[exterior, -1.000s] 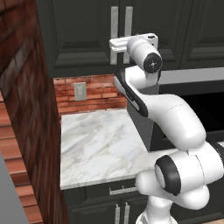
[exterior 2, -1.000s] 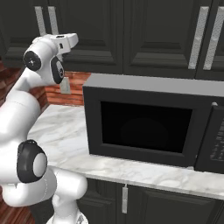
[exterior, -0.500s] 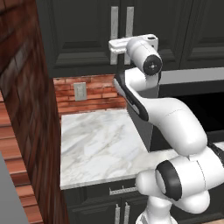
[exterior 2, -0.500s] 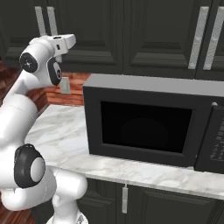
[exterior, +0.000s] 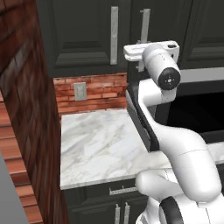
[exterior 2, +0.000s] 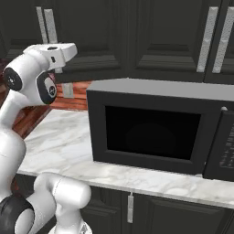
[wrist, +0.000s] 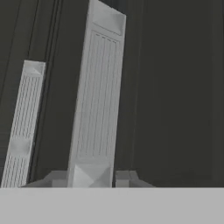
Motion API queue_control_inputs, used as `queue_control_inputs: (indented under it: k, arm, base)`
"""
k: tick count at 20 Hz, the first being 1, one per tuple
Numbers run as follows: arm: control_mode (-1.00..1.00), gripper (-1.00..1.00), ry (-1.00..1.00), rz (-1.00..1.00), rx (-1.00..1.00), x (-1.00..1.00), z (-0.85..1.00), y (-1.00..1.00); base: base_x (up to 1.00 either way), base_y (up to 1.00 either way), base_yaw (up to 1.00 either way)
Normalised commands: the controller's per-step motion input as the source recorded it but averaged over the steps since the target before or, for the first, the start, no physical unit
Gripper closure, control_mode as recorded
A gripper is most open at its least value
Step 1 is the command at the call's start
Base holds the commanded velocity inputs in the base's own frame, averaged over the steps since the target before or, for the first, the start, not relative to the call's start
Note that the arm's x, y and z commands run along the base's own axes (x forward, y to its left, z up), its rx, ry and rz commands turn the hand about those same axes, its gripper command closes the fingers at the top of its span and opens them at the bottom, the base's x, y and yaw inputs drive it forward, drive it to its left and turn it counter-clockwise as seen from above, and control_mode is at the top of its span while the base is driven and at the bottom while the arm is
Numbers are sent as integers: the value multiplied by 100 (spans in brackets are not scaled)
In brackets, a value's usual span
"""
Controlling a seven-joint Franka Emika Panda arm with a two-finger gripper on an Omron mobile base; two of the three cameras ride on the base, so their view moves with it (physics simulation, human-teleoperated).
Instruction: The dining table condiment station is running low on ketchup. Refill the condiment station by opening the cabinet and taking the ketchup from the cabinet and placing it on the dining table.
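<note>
End effector (wrist: pixel 92 179) clenched on the right bar handle (wrist: pixel 98 96) of the partly open cabinet (exterior: pixel 83 35); further door opening, ketchup fetch and table placement remain.

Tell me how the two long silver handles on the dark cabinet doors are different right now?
The right long silver bar handle sits between the claw's two grey tips, so the claw is gripping it; the left long silver bar handle stands free, untouched. In the hand view, the gripped handle looks bigger and closer, and the free one looks smaller, off to the side. Both are upright, ribbed silver bars on the dark charcoal cabinet doors, the left closed and the right partly open.
</note>
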Motion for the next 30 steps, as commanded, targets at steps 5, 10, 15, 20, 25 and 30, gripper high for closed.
queue_control_inputs:
  k: [5,10,15,20,25,30]
  arm:
    - [-100,100,-1,-20,8,-100,20,-76]
    - [-100,100,0,-21,10,-100,23,-84]
    - [-100,-100,0,-20,11,-100,16,-74]
    - [-100,-100,-3,-5,5,-100,0,-5]
    - [-100,-100,-9,0,7,-100,1,41]
    - [-100,-100,-7,0,8,-97,11,81]
  base:
    - [0,0,0]
    - [0,0,0]
    - [0,0,0]
    - [0,0,0]
    - [0,0,0]
    - [0,0,0]
